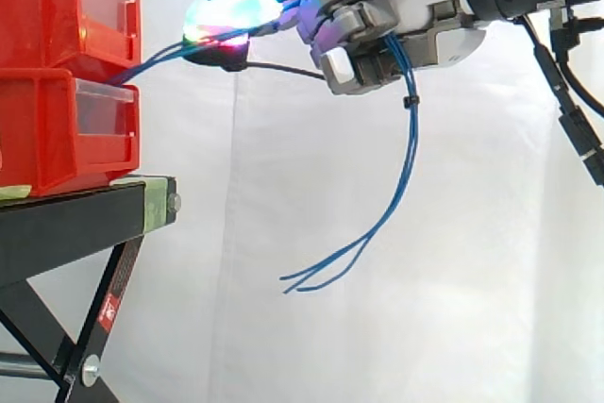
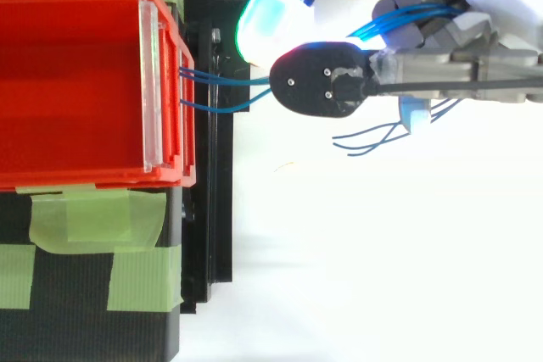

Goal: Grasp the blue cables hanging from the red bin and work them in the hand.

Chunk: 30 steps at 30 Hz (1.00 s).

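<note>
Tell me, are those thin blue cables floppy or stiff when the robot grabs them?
Probably floppy: the thin blue cables droop in a loose curve below the robot's hand. Likely light too, as each strand is very thin. They might slip a little, looking smooth where the curled fingers hold them.

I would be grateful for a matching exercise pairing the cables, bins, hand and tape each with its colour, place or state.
1 cables
2 bins
3 hand
4 tape

A green, stuck on the stand
B red, stacked on the stand
C blue, led from a bin through the hand, ends hanging free
D shut on the cables

Pairs: 1-C, 2-B, 3-D, 4-A
</note>
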{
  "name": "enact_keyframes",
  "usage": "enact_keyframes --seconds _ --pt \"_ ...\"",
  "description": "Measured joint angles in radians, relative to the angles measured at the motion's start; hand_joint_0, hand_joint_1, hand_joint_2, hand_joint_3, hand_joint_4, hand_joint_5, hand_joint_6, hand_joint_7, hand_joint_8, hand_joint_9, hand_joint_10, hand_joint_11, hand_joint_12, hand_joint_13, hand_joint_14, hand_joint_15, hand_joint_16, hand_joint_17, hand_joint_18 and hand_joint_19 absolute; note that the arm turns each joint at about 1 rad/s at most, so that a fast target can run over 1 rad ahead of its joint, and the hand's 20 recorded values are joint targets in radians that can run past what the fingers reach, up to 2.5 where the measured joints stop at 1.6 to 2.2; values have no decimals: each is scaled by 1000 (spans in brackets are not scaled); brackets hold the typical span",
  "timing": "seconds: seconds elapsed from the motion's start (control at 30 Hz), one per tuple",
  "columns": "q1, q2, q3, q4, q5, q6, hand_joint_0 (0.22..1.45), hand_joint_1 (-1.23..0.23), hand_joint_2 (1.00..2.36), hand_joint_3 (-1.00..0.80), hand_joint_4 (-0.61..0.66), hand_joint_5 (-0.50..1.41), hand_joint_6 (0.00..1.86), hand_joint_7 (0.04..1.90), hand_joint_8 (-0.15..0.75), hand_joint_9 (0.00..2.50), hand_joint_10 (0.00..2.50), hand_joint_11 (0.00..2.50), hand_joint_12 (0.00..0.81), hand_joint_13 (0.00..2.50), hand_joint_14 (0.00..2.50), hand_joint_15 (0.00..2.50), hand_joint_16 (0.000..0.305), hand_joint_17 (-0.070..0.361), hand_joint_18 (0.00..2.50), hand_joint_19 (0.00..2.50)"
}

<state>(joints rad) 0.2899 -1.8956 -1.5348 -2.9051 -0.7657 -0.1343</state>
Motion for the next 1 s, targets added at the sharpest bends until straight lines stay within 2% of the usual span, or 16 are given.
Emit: enact_keyframes --seconds 0.07,0.13,0.2,0.33,0.8,1.0 --pt "1 4 0 -7 -3 4 984 -645 1022 -312 202 78 213 1169 486 1061 2500 2500 718 1729 2500 1878 221 166 2190 561" --pt "3 8 0 -11 -4 6 897 -648 1018 -503 209 84 176 1194 486 1061 2500 2500 718 1729 2500 1878 221 166 2190 561" --pt "4 10 0 -16 -7 6 871 -643 1015 -598 222 93 128 1216 486 1061 2500 2500 718 1729 2500 1878 221 166 2190 561" --pt "1 11 0 -25 -18 1 828 -636 1012 -702 236 102 109 1222 486 1061 2500 2500 718 1729 2500 1878 221 166 2190 561" --pt "-13 14 0 -97 -90 -30 826 -635 1010 -747 257 155 180 1222 486 1061 2500 2500 718 1729 2500 1878 221 166 2190 561" --pt "-16 28 0 -115 -95 -39 851 -637 1011 -737 261 194 188 1228 486 1061 2500 2500 718 1729 2500 1878 221 166 2190 561"
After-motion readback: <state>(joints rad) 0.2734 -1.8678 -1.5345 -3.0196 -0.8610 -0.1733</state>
